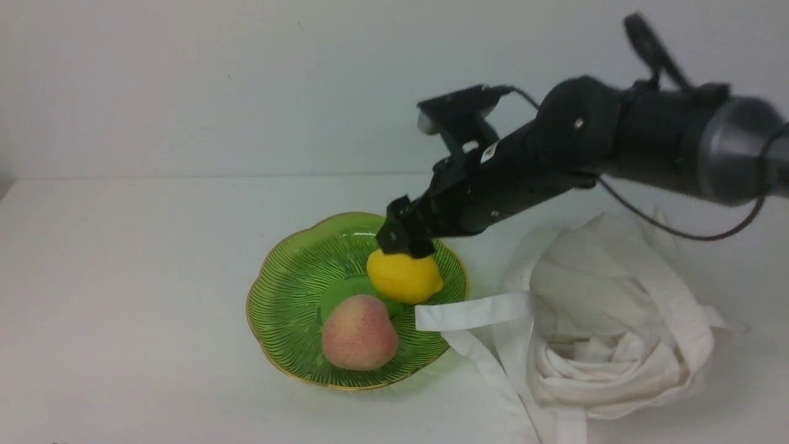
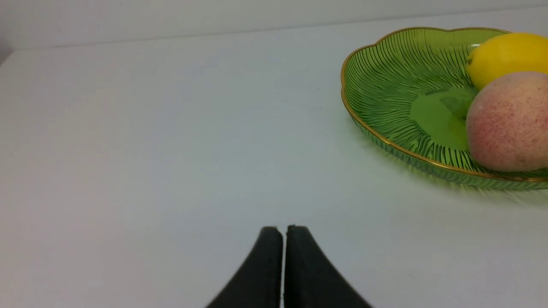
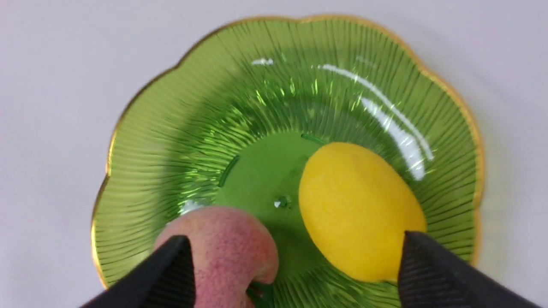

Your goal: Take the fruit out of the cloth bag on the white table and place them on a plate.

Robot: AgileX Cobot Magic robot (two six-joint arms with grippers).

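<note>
The left gripper (image 2: 283, 233), fingers pressed together, sits low over the white table (image 2: 150, 128). To its right, the plate (image 1: 290, 296) holds a peach (image 1: 359, 333) and the lemon (image 1: 404, 276). The right gripper (image 1: 405, 245) hangs just above the lemon, jaws spread wide. The cloth bag (image 1: 616, 320) lies crumpled farthest right.
</note>
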